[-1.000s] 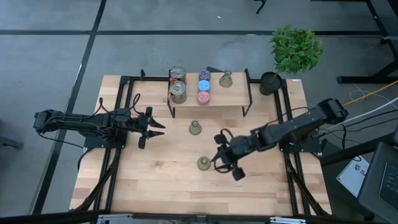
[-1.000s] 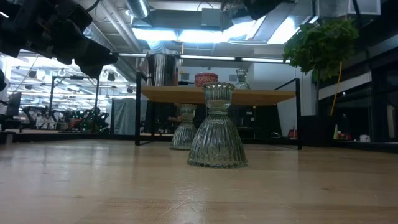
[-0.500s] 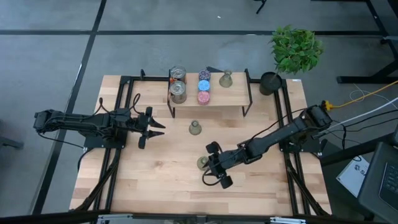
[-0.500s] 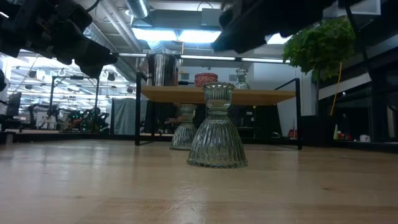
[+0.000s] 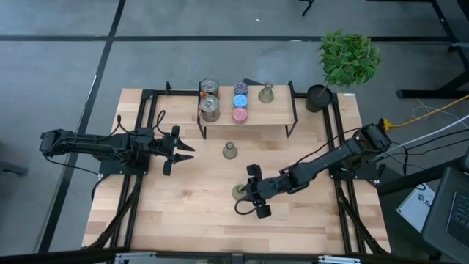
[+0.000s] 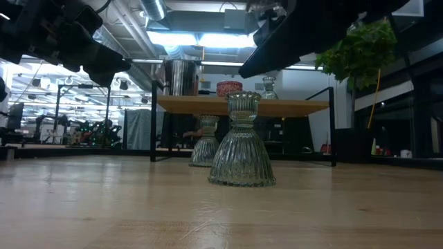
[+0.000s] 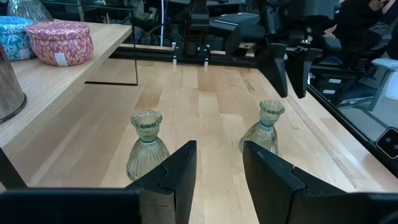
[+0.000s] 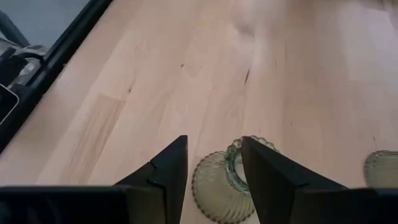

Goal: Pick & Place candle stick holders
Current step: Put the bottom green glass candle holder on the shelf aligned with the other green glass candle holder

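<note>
near holder: green glass candle stick holder (image 5: 239,192) upright on bench (image 5: 183,213), front middle, my target.
right gripper: right gripper (image 5: 249,199) hovering above it, jaws parted, holding nothing; rim sits partly behind the right finger in wrist view (image 8: 249,152).
how: I'd drop straight, centre the narrow neck, then close gently; glass may tip.
second holder: second holder (image 5: 229,150) farther back, near shelf (image 5: 245,125).
left gripper: left gripper (image 5: 178,150) waits at left, jaws apart, empty.

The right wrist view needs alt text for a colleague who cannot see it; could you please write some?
The right end effector, fingers apart, hovers over a green glass candle stick holder standing on the wooden table. Part of a second holder shows at the edge.
</note>
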Available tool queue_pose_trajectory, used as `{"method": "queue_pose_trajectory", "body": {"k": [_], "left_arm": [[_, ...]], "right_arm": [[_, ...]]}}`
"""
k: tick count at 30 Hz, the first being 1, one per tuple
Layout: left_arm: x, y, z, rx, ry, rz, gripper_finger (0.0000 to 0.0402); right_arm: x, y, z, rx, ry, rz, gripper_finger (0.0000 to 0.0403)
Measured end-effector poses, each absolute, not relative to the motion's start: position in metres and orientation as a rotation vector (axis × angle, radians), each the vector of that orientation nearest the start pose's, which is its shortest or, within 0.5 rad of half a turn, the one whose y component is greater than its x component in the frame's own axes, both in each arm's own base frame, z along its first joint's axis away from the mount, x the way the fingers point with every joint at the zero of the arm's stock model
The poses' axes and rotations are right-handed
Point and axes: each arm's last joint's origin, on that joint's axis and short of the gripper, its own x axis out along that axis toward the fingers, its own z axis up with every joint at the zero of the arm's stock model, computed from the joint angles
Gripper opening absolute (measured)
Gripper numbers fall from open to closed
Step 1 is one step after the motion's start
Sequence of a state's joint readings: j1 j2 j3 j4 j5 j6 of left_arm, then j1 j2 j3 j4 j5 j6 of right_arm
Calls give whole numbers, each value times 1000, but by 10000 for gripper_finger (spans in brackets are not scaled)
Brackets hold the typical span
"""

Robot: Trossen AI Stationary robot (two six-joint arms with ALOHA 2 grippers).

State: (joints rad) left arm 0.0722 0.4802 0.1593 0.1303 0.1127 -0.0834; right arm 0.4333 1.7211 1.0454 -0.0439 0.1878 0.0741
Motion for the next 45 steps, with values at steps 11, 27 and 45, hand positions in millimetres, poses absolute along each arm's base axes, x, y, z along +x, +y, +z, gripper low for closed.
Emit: {"method": "queue_pose_trajectory", "body": {"k": [11,27,45], "left_arm": [[132,6,187,-101,192,-33,127],[132,6,187,-101,192,-33,127],[132,6,187,-101,191,-33,127]], "right_arm": [[339,144,170,-205,744,172,154],[335,142,171,-274,847,124,49],[323,142,196,-121,1143,-40,43]]}}
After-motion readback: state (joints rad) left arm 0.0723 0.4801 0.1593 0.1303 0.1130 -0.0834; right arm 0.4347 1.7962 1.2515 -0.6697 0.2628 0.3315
